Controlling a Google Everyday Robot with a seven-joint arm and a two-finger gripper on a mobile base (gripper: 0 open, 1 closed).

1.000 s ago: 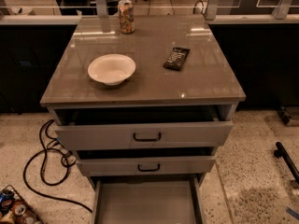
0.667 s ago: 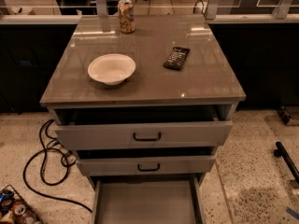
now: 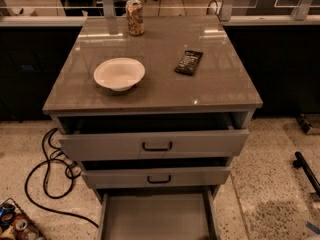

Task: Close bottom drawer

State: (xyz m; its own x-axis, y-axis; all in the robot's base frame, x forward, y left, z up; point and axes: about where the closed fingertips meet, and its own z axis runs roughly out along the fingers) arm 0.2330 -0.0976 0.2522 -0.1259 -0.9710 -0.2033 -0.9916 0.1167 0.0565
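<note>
A grey metal cabinet (image 3: 150, 99) stands in the middle of the camera view with all three drawers pulled out. The bottom drawer (image 3: 156, 216) is out the farthest and shows a plain grey interior. Its front panel and handle are cut off by the lower edge of the view. The middle drawer (image 3: 157, 177) and the top drawer (image 3: 156, 145) are each out a little and have black pull handles. My gripper is not in view.
On the cabinet top are a white bowl (image 3: 119, 73), a drink can (image 3: 134, 17) and a black remote-like object (image 3: 188, 62). Black cables (image 3: 47, 176) lie on the floor at left. A black bar (image 3: 306, 171) lies at right. Small items (image 3: 14, 225) sit at lower left.
</note>
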